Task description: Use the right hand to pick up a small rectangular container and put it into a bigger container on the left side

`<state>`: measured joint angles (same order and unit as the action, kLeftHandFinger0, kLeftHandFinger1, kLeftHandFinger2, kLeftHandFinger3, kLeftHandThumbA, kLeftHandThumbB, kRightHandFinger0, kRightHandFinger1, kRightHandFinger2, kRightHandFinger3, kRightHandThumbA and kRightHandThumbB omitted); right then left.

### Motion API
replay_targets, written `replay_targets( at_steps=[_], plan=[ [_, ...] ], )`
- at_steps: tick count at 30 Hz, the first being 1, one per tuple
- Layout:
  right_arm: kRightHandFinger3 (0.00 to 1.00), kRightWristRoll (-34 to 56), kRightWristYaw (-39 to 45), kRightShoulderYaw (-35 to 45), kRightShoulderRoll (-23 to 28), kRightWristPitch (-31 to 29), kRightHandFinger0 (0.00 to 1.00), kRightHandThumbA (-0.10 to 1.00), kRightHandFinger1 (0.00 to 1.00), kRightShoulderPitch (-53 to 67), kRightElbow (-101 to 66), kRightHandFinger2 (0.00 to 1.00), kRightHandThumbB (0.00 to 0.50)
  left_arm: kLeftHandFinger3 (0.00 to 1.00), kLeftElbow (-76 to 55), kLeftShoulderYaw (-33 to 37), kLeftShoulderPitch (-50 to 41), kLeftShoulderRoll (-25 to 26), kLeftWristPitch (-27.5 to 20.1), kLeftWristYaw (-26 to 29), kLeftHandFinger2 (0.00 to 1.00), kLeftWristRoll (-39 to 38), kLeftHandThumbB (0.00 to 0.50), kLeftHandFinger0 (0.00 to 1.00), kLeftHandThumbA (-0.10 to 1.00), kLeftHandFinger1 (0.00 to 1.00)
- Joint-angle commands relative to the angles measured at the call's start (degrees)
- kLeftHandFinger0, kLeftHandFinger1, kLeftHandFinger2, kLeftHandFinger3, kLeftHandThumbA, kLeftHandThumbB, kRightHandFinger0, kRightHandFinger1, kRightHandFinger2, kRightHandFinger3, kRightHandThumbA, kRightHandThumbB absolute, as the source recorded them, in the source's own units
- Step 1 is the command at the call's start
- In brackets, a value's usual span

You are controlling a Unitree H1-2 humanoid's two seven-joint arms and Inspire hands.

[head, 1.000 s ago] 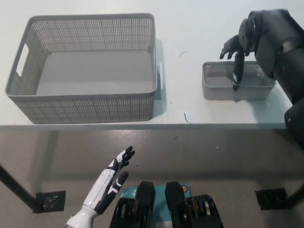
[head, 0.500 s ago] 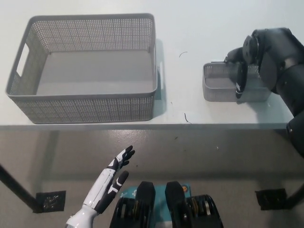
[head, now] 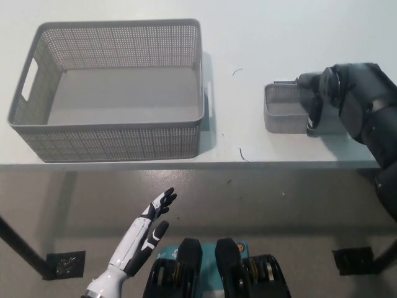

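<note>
A: Progress on the task?

B: Early stage. Small grey mesh container (head: 286,108) sitting on the white table (head: 248,37), right side, near the front edge. Not yet lifted, as far as can be judged: base looks flat on the tabletop. Large grey mesh basket (head: 111,133) on the left, well apart from the small one, with nothing inside.

A: And what remains?

B: Nearly everything. Securing a hold, lifting, carrying leftward across the gap, lowering into the basket, letting go.

A: Position of the black right hand (head: 317,102)?

B: Coming in from the right, covering the right portion of the small container. Fingers (head: 314,112) curled downward over the container's far wall, touching it or very close. Looks like a grasp closing on the rim, though a firm clamp cannot be confirmed: dark hand against grey mesh, contact line hidden. Thumb side in sight at the front wall.

A: So open or closed?

B: Cannot tell with confidence. Partly curled, neither spread wide nor clearly clenched.

A: The other hand?

B: White left hand (head: 149,225) resting low at the near left, below the table edge, fingers apart, holding nothing.

A: Anything else on the table?

B: Two thin dark specks or threads (head: 243,154) between the basket and the small container. Too small to identify.
</note>
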<state>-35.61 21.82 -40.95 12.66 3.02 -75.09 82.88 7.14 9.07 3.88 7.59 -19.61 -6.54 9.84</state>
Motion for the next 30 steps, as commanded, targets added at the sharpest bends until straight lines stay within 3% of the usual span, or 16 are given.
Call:
replay_targets(
  at_steps=[1, 3, 6, 7, 8, 9, 10, 13, 16, 17, 20, 21, 23, 25, 27, 30],
  plan=[
    [0.75, 0.4, -22.5, 2.6, 1.0, -3.7, 0.42, -0.1, 0.5, 0.9, -0.4, 0.58, 0.165, 1.0, -1.1, -0.4, 1.5, 0.5, -1.3, 0.3, 1.0, 0.4, 0.335, 1.0, 1.0, 1.0],
    [0.87, 0.5, -24.2, 2.9, 1.4, -4.7, 0.2, -0.1, 0.32, 0.5, -0.6, 0.47, 0.138, 1.0, -1.4, -0.5, 1.2, 0.3, -1.1, 0.3, 1.0, 0.0, 0.331, 1.0, 1.0, 1.0],
    [0.74, 1.2, -26.0, 4.0, 2.2, -6.2, 0.03, -0.1, 0.16, -1.2, -0.8, 0.31, 0.159, 1.0, -1.2, -0.5, 1.2, 0.4, -1.4, 0.2, 1.0, -0.1, 0.324, 1.0, 1.0, 1.0],
    [0.56, 1.2, -26.5, 4.2, 2.5, -6.9, 0.0, -0.1, 0.11, -1.7, -0.8, 0.26, 0.166, 1.0, -1.3, -0.5, 1.2, 0.4, -1.3, 0.3, 1.0, 0.0, 0.323, 1.0, 1.0, 1.0],
    [0.58, 1.8, -26.7, 5.0, 2.9, -7.8, 0.01, -0.1, 0.11, -2.6, -0.9, 0.25, 0.195, 1.0, -1.5, -0.5, 1.2, 0.4, -1.1, 0.2, 1.0, 0.1, 0.323, 1.0, 1.0, 1.0],
    [0.76, 2.8, -26.5, 6.2, 3.4, -8.4, 0.03, -0.1, 0.14, -4.1, -1.3, 0.29, 0.196, 1.0, -1.7, -0.5, 1.1, 0.6, -0.8, 0.2, 1.0, 0.2, 0.322, 1.0, 1.0, 1.0],
    [0.6, 3.1, -26.2, 6.9, 3.8, -8.8, 0.01, -0.1, 0.08, -5.7, -1.6, 0.22, 0.183, 1.0, -1.6, -0.6, 1.1, 0.6, -0.9, 0.2, 1.0, 0.1, 0.319, 1.0, 1.0, 1.0],
    [0.31, 3.7, -27.0, 8.5, 4.6, -10.6, 0.03, -0.1, 0.24, -9.0, -2.2, 0.5, 0.207, 1.0, -1.4, -0.7, 1.3, 0.7, -1.1, 0.3, 1.0, 0.2, 0.313, 1.0, 1.0, 1.0],
    [0.7, 3.8, -27.3, 10.2, 5.6, -10.7, 0.09, -0.1, 0.46, -13.7, -3.0, 0.82, 0.172, 1.0, -1.3, -0.7, 1.5, 0.8, -1.0, 0.2, 1.0, 0.0, 0.304, 1.0, 1.0, 1.0],
    [0.6, 3.6, -28.4, 10.7, 5.8, -10.9, 0.07, -0.1, 0.45, -15.4, -3.2, 0.79, 0.192, 1.0, -1.4, -0.7, 1.5, 0.8, -0.9, 0.1, 1.0, -0.2, 0.302, 1.0, 1.0, 1.0],
    [0.61, 4.1, -28.1, 12.1, 6.5, -12.8, 0.0, -0.1, 0.39, -18.2, -3.7, 0.72, 0.196, 1.0, -1.5, -0.7, 1.6, 0.8, -0.6, -0.1, 1.0, -0.4, 0.302, 1.0, 1.0, 1.0],
    [0.35, 3.9, -28.2, 12.6, 6.9, -14.2, 0.0, -0.1, 0.27, -20.1, -4.2, 0.54, 0.237, 1.0, -1.0, -0.7, 2.2, 0.9, -0.8, -0.1, 1.0, -0.2, 0.301, 1.0, 1.0, 1.0],
    [0.28, 4.1, -27.4, 13.3, 6.9, -14.2, 0.0, -0.1, 0.29, -21.6, -4.7, 0.6, 0.207, 1.0, -0.8, -0.7, 2.4, 0.8, -0.7, 0.0, 1.0, -0.1, 0.303, 1.0, 1.0, 1.0],
    [0.36, 4.4, -26.4, 14.0, 6.6, -14.2, 0.0, -0.1, 0.36, -22.5, -5.3, 0.71, 0.195, 1.0, -1.0, -0.5, 2.0, 0.8, -0.6, -0.2, 1.0, -0.2, 0.305, 1.0, 1.0, 1.0],
    [0.66, 3.6, -26.4, 14.1, 5.8, -15.5, 0.0, -0.1, 0.39, -23.7, -6.7, 0.79, 0.182, 1.0, -1.1, -0.3, 1.7, 0.6, -0.5, -0.2, 1.0, -0.2, 0.299, 1.0, 1.0, 1.0],
    [0.86, 3.1, -26.5, 14.6, 4.0, -15.7, 0.0, -0.1, 0.43, -24.5, -7.7, 0.83, 0.207, 1.0, -1.4, -0.2, 1.4, 0.6, -0.4, -0.5, 1.0, -0.4, 0.294, 1.0, 1.0, 1.0]
  ],
)
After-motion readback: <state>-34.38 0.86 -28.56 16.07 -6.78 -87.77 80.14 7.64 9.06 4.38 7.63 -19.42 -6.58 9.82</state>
